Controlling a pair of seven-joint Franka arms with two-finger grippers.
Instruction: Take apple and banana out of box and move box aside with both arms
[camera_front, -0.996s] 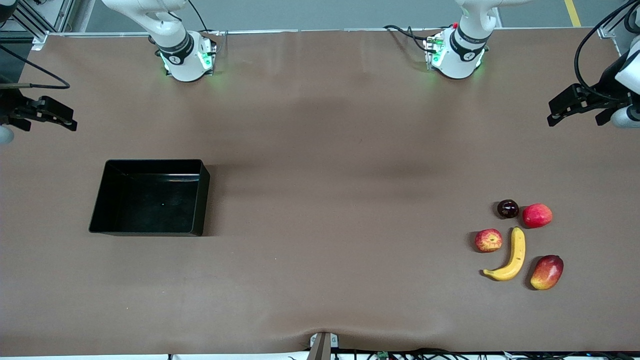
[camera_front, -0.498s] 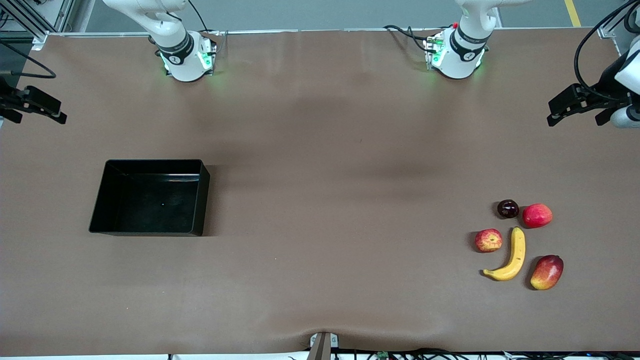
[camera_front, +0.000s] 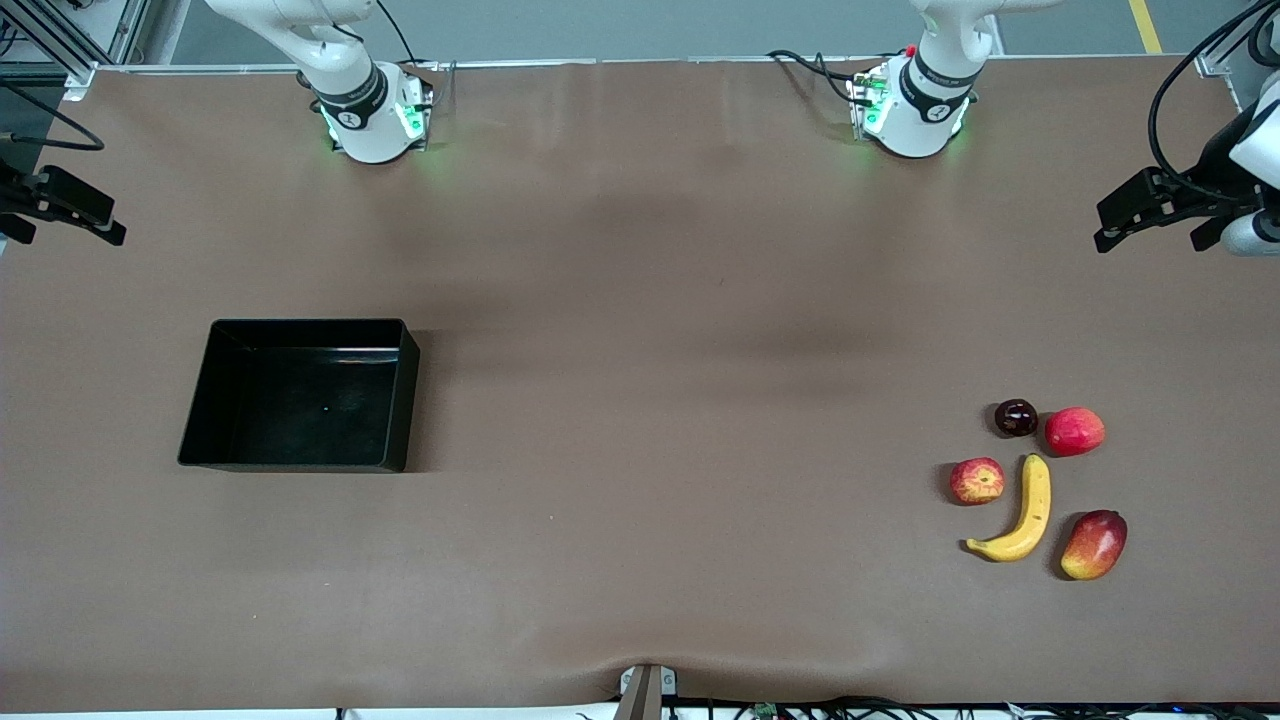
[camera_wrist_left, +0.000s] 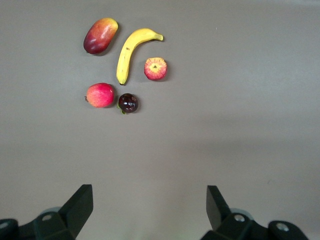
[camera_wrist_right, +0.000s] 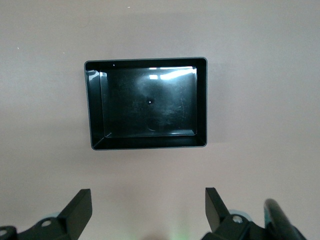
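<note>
The black box (camera_front: 300, 410) stands empty on the table toward the right arm's end. It also shows in the right wrist view (camera_wrist_right: 148, 142). The yellow banana (camera_front: 1028, 510) and the small red apple with yellow patches (camera_front: 977, 481) lie side by side toward the left arm's end. Both show in the left wrist view, the banana (camera_wrist_left: 130, 52) and the apple (camera_wrist_left: 155, 68). My left gripper (camera_front: 1102, 230) is open and empty, high over the table's edge at the left arm's end (camera_wrist_left: 150, 202). My right gripper (camera_front: 108, 228) is open and empty, high over the right arm's end (camera_wrist_right: 148, 205).
Around the banana lie a red apple (camera_front: 1075, 431), a dark plum (camera_front: 1016, 417) and a red-yellow mango (camera_front: 1094, 544), the mango nearest the front camera. Brown table cloth (camera_front: 680, 400) spreads between the box and the fruits. The arm bases (camera_front: 375, 115) stand along the table's back edge.
My right gripper has drawn back toward the right arm's end of the table. The left gripper, the box and the fruits have not moved.
</note>
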